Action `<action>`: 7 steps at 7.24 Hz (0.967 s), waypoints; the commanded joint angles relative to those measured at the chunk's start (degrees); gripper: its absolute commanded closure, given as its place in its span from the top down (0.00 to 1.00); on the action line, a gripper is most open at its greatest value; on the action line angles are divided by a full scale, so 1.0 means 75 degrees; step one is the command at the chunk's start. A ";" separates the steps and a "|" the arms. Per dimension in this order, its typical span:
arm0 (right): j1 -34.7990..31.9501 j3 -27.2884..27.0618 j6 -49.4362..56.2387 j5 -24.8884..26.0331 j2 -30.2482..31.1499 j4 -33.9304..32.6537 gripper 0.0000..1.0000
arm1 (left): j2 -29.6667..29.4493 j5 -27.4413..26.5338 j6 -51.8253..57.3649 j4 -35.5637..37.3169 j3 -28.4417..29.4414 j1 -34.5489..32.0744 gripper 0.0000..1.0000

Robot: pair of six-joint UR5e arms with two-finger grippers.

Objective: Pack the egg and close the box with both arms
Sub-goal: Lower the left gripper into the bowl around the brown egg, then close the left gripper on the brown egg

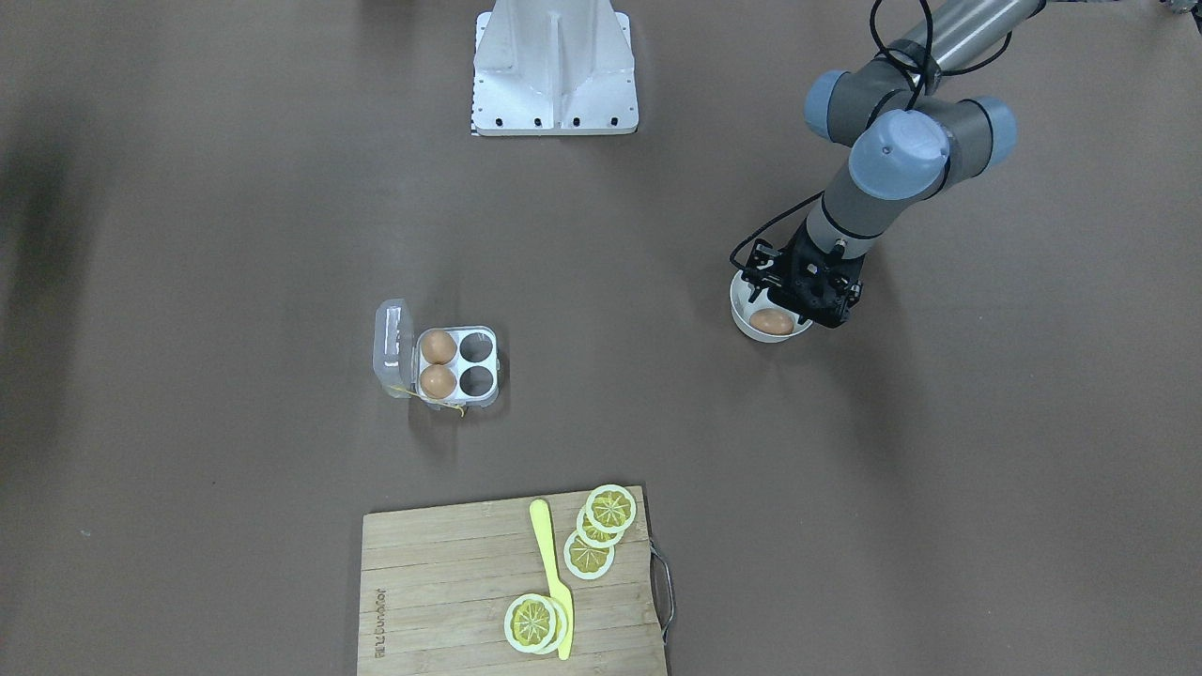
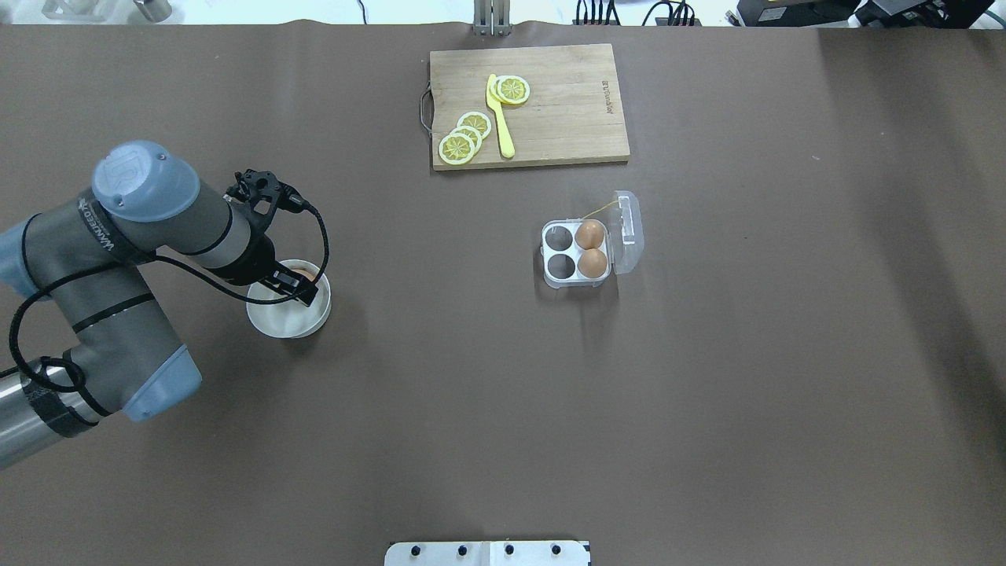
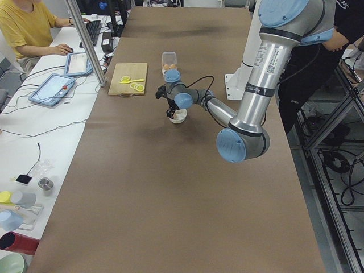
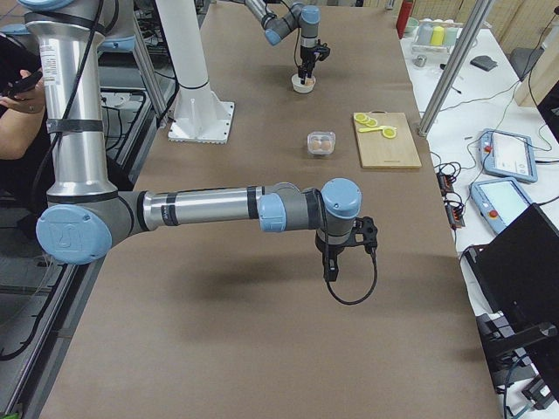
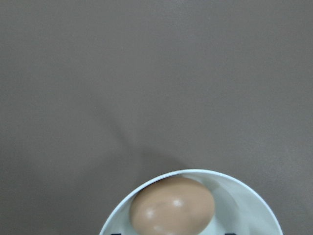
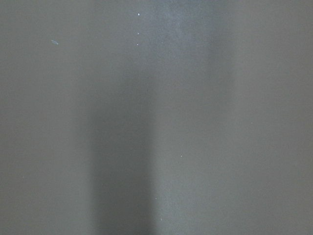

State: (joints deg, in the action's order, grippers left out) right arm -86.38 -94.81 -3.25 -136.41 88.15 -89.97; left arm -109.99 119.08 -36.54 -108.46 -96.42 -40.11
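Observation:
The egg (image 1: 772, 322) lies in a round white bowl (image 1: 748, 326) on the robot's left side; it also shows in the left wrist view (image 5: 171, 205). My left gripper (image 1: 798, 299) hangs low over the bowl with its fingers spread to either side of the egg, open, not gripping it. The box (image 1: 474, 368) stands mid-table with its clear lid (image 1: 392, 345) swung open; two brown eggs (image 1: 438, 347) fill the cells by the lid, and two cells are empty. My right gripper (image 4: 330, 262) shows only in the exterior right view, above bare table; I cannot tell whether it is open or shut.
A wooden cutting board (image 1: 441, 582) with lemon slices (image 1: 610, 509) and a yellow knife (image 1: 552, 573) lies at the operators' edge. The white robot base (image 1: 554, 66) stands at the far edge. A seated operator (image 3: 25, 34) is beside the table.

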 commanded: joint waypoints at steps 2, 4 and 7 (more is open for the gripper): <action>-0.0002 0.0008 0.0000 0.0000 0.0012 0.0007 1.00 | -0.0159 0.0001 0.0008 0.0001 0.0012 0.0015 0.75; -0.0002 0.0008 0.0000 0.0000 0.0012 0.0007 1.00 | -0.0205 0.0001 0.0055 -0.0011 0.0001 0.0015 0.75; -0.0002 -0.0004 0.0000 0.0000 0.0012 0.0007 1.00 | -0.0264 -0.0116 0.0172 -0.0152 0.0223 0.0015 0.75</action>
State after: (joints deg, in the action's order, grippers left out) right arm -86.39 -94.75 -3.25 -136.41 88.24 -89.97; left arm -111.85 118.38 -35.80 -109.31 -95.15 -39.99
